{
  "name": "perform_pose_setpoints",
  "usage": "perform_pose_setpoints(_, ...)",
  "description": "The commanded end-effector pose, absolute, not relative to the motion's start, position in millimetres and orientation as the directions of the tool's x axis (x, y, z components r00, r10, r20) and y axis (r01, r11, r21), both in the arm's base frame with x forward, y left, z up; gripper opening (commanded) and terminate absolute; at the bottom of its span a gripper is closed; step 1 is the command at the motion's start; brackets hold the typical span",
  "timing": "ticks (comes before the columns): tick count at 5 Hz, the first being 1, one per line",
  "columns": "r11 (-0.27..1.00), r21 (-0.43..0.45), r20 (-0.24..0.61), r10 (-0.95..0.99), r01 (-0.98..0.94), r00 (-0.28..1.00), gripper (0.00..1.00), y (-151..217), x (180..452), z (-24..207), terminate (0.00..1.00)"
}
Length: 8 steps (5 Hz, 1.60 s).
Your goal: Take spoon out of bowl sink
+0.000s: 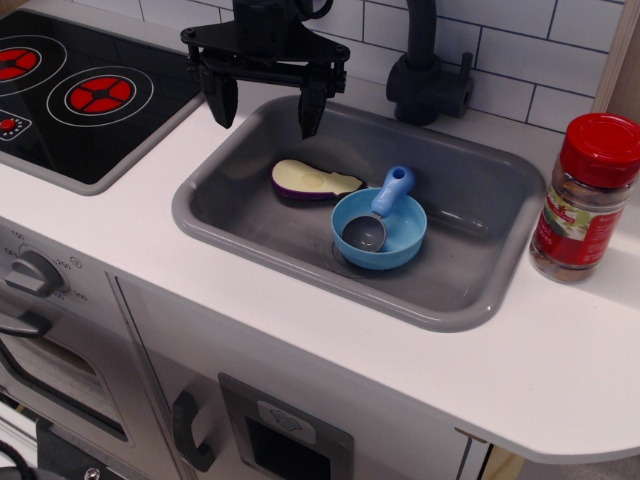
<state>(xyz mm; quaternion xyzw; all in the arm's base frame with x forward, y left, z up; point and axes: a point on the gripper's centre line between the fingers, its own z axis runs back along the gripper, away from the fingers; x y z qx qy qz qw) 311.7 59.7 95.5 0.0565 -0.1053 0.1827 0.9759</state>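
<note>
From my remote station I saw the black two-fingered gripper [266, 108] hanging above the back left rim of the large grey plastic sink [250, 235], its fingers spread apart and holding nothing. The small spoon [377, 211] with the stubby blue handle and round grey metal cup lay in the round light-blue plastic bowl [403, 245], cup down inside, handle leaning over the far rim. The bowl sat on the sink floor, just beside a purple-and-cream eggplant slice [312, 181]. A red-lidded spice jar [586, 196] stood on the white counter [520, 370] to the right.
</note>
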Motion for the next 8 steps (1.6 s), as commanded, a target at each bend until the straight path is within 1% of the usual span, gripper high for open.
perform_pose_setpoints(1,0.927,0.072,0.226,0.345,-0.368,0.911,1.00,59.7,311.7,95.5,0.00)
perform_pose_setpoints(2,0.953,0.036,0.168,0.291,-0.301,0.942,1.00,45.1,333.9,84.3,0.00)
perform_pose_setpoints(3,0.976,-0.029,0.180,0.217,-0.215,0.960,1.00,28.2,358.5,77.5,0.00)
perform_pose_setpoints(4,0.974,-0.082,0.200,0.222,-0.210,0.954,1.00,18.3,374.3,71.2,0.00)
perform_pose_setpoints(5,0.977,-0.097,0.241,0.208,-0.189,0.948,1.00,5.0,384.8,64.4,0.00)
perform_pose_setpoints(6,0.982,-0.077,0.253,0.187,-0.173,0.949,1.00,-1.1,389.0,54.4,0.00)
perform_pose_setpoints(7,0.984,-0.087,0.258,0.172,-0.154,0.951,1.00,-8.4,389.2,45.0,0.00)
perform_pose_setpoints(8,0.984,-0.091,0.271,0.172,-0.152,0.947,1.00,-15.9,390.1,41.4,0.00)
